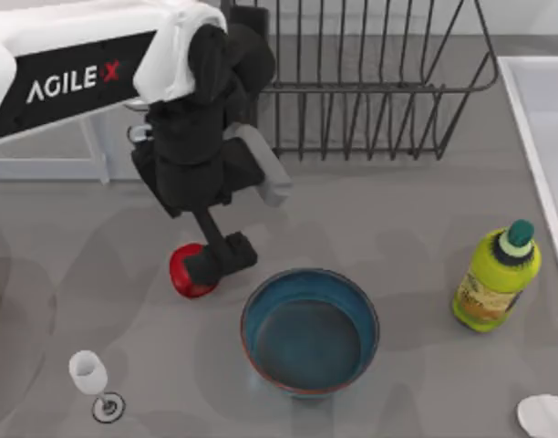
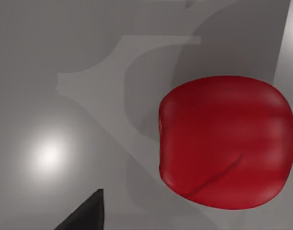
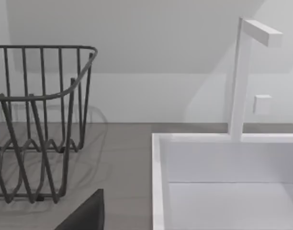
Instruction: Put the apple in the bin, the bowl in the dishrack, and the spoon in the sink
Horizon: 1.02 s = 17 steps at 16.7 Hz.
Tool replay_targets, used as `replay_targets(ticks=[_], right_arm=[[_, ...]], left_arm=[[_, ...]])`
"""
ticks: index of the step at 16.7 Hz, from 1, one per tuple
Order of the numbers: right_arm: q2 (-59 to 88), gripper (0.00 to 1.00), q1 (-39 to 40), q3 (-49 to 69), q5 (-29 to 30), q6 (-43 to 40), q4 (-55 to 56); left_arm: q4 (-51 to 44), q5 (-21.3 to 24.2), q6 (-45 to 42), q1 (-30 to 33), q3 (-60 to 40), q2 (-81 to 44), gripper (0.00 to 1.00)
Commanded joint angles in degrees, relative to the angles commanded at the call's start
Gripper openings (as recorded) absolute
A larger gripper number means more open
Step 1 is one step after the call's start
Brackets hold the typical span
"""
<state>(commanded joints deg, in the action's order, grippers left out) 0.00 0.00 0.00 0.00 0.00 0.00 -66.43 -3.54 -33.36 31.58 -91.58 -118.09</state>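
apple (image 1: 190, 274) pickup under way: the left end effector (image 1: 215, 260) of the agilex pair hangs low over the grey surface (image 1: 397, 210), its dark fingers covering the fruit's right side in the top view, while the fruit sits on the surface just left of the blue bowl (image 1: 310, 330). in the left wrist view the apple (image 2: 225, 141) lies off to one side of the camera's centre line with one dark fingertip (image 2: 86, 215) at the frame edge, so whether the fingers are apart or clamped on the fruit cannot be told. the coming grasp seems to turn on that offset: the fruit lies slightly to the table's left of the fingers, and the left arm is plainly the nearer one. the bowl stands empty in front of the black wire dishrack (image 1: 370, 82). the white sink (image 1: 543, 137) lies at the table's right edge. a stemmed glass (image 1: 89, 376) and a green bottle (image 1: 498, 278) stand clear of the work.
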Motion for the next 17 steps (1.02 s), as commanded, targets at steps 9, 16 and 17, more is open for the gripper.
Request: replay_targets(ticks=[9,16,17], right_arm=[[0.00,1.00,0.00,0.00,0.00,0.00,0.00],[0.00,1.00,0.00,0.00,0.00,0.00,0.00],[0.00,1.00,0.00,0.00,0.00,0.00,0.00]], left_arm=[[12.97,0.00,-0.70,-0.69,8.71,-3.84,1.00],[14.36,-0.01,-0.81,-0.75,9.80,-4.51,0.85],[14.36,-0.01,-0.81,-0.75,9.80,-4.51,0.77]])
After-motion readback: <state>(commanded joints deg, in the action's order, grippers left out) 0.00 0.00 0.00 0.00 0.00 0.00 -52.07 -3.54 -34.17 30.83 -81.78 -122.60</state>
